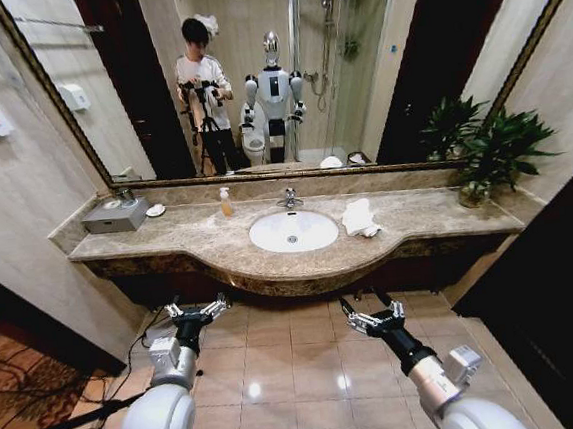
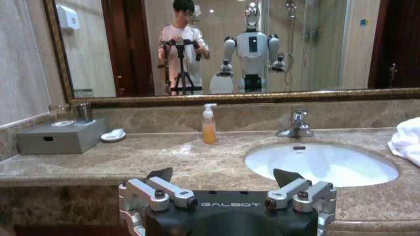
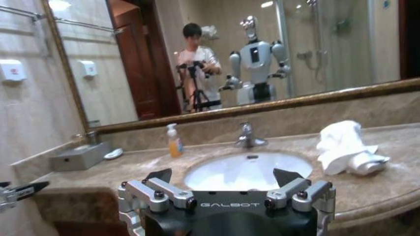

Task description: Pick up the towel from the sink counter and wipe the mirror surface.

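I had both hands spread and empty short of the desk (image 1: 169,247), the white towel (image 1: 360,218) lying just right of the basin (image 1: 293,231), nearer my right hand (image 1: 374,316) than my left hand (image 1: 197,313).

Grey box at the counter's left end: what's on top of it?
On the grey box sit two tumblers. Its inside cannot be seen; the box is closed.

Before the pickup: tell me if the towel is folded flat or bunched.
Bunched: the towel sits in a rumpled heap on the sink counter, beside the basin.
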`<state>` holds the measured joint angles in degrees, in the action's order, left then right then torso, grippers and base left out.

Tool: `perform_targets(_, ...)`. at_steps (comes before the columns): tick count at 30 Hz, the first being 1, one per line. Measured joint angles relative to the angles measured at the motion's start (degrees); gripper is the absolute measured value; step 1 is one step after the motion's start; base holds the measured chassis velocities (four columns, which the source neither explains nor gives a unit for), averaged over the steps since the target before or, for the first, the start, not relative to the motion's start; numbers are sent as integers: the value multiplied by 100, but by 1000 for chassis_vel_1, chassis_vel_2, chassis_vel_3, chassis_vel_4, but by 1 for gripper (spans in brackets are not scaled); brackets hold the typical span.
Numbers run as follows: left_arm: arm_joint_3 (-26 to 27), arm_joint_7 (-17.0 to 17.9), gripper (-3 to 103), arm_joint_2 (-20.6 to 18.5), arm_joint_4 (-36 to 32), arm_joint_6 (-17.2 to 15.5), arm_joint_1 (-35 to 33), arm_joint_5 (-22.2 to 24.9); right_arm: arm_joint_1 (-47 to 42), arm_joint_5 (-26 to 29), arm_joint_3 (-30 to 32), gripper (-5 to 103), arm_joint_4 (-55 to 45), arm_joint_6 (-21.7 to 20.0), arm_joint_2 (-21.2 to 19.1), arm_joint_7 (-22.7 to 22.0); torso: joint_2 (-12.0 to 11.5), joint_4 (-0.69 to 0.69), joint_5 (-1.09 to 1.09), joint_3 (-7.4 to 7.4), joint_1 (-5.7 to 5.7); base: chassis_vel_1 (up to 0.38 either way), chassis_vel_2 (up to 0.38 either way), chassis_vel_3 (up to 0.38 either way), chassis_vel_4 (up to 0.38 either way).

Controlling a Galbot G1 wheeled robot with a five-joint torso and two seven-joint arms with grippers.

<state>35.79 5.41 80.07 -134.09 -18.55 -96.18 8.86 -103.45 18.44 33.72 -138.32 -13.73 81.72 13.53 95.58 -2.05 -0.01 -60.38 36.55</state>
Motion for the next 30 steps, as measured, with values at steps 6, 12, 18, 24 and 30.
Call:
perform_targets(6,0,0,100,0,0,0,0,0,297,-381,-223,100,44,456,104,-979,0,0,0,0,0,0,0,0,0)
perform_targets(12,0,0,100,0,0,0,-1,0,651,-593,-312,100,-61,511,185,-1715,0,0,0,1,-2,0,0,0,0)
perform_targets(18,0,0,100,0,0,0,-1,0,688,-621,-281,100,-6,507,280,-1743,0,0,0,1,-2,0,0,0,0)
perform_targets(24,0,0,100,0,0,0,-1,0,421,-670,-236,100,-2,546,244,-1618,0,-1,0,1,-2,0,0,0,0)
perform_targets(30,0,0,100,0,0,0,-1,0,252,-647,-297,100,100,557,136,-1483,1,0,1,1,-3,0,0,0,0)
